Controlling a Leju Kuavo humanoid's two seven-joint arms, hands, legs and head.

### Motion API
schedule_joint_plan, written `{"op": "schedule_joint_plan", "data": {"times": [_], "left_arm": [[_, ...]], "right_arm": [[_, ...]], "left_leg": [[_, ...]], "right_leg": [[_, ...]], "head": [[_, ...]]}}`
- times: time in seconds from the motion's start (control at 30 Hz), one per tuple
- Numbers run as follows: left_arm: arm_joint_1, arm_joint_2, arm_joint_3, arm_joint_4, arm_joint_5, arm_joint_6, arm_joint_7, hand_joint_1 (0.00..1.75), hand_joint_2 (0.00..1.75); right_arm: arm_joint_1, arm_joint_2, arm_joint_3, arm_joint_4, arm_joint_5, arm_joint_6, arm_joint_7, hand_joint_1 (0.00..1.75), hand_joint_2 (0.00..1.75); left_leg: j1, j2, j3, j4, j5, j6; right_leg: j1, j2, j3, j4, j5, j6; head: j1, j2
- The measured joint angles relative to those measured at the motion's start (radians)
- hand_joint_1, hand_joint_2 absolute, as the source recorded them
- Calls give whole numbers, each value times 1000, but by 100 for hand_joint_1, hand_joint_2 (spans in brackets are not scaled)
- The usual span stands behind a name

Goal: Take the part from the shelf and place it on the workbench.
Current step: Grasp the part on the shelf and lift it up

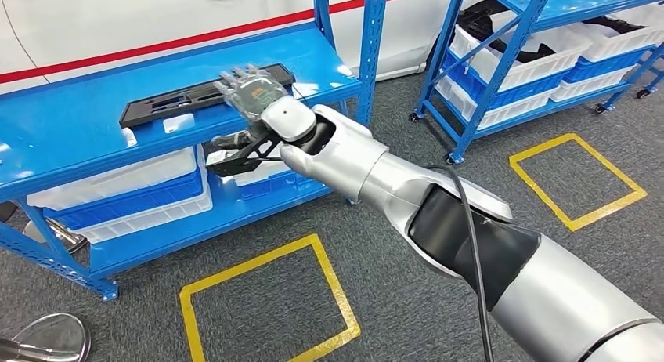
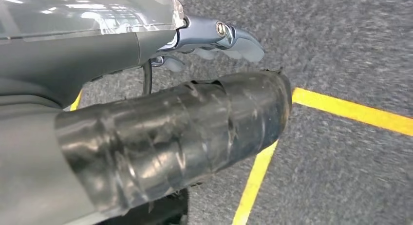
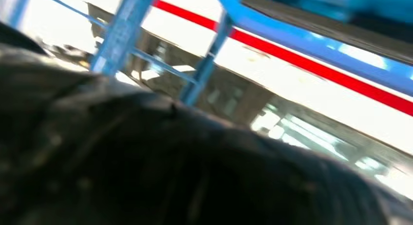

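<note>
Plainly the right hand (image 1: 252,92) is stretched out over the top level of the blue shelf (image 1: 70,131) because that is where the part (image 1: 205,94) lies. The fingers are spread and laid down over the part's near end; whether they have closed round its edge I cannot tell, since the back of the hand hides the contact. The thumb side sits lower, at the shelf's front lip, which suggests a grasp from above and in front, one that would clamp the thin piece between fingers and thumb.

The part is a long, flat, black plastic strip with moulded ribs and slots, lying lengthways along the shelf. Most of it runs away from the hand toward the arm's inner side, with a short end showing just beyond the fingers. It looks light and stiff, but it is long, so held at one end it may tip.

The left hand (image 2: 214,40) hangs over grey carpet and a yellow floor line (image 2: 350,110), its fingers curled and holding nothing.
</note>
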Motion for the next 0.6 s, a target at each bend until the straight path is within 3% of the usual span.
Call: {"op": "schedule_joint_plan", "data": {"times": [0.13,0.17,0.27,0.3,0.33,0.37,0.4,0.47,0.5,0.6], "left_arm": [[-2,-1,0,0,-2,-1,-9,0,0],[-1,-2,0,0,-3,-1,-11,0,0],[-1,-4,0,0,-6,-2,-14,0,0],[-1,-4,0,0,-7,-2,-13,0,0],[-1,-5,0,0,-8,-2,-11,0,0],[-1,-6,0,0,-8,-2,-9,0,0],[0,-7,0,0,-9,-1,-5,0,0],[1,-9,0,0,-12,1,1,0,0],[2,-10,0,0,-13,2,3,0,0],[2,-10,0,0,-15,3,7,0,0]], "right_arm": [[-8,14,15,-28,-21,10,2,0,0],[-11,14,19,-34,-27,11,3,0,0],[-15,12,35,-41,-41,13,5,0,0],[-13,10,40,-41,-44,12,5,0,0],[-11,8,44,-42,-47,12,5,0,0],[-11,5,47,-43,-50,11,5,0,0],[-13,3,49,-44,-52,11,5,0,0],[-19,-1,55,-47,-59,11,6,0,0],[-21,-1,60,-49,-62,12,6,0,0],[-22,-1,74,-54,-68,14,6,0,0]], "left_leg": [[3,1,14,-29,6,8],[6,2,18,-37,9,12],[7,3,21,-41,12,18],[7,3,20,-39,10,19],[7,3,20,-37,9,19],[7,2,20,-33,7,18],[7,0,20,-29,4,16],[4,-2,17,-18,-4,9],[4,-2,15,-15,-5,4],[5,-2,12,-15,-6,-11]], "right_leg": [[0,-3,1,1,-7,21],[0,-4,-10,28,-25,26],[-3,-8,-100,212,-114,35],[-5,-8,-123,256,-124,37],[-6,-9,-126,258,-111,38],[-8,-10,-111,226,-83,38],[-10,-10,-82,164,-46,36],[-7,-11,-25,46,-1,29],[-5,-11,-12,15,6,24],[-3,-7,-8,-2,9,10]], "head": [[0,0],[0,0],[0,0],[0,0],[0,0],[1,0],[1,0],[0,0],[0,0],[0,0]]}}
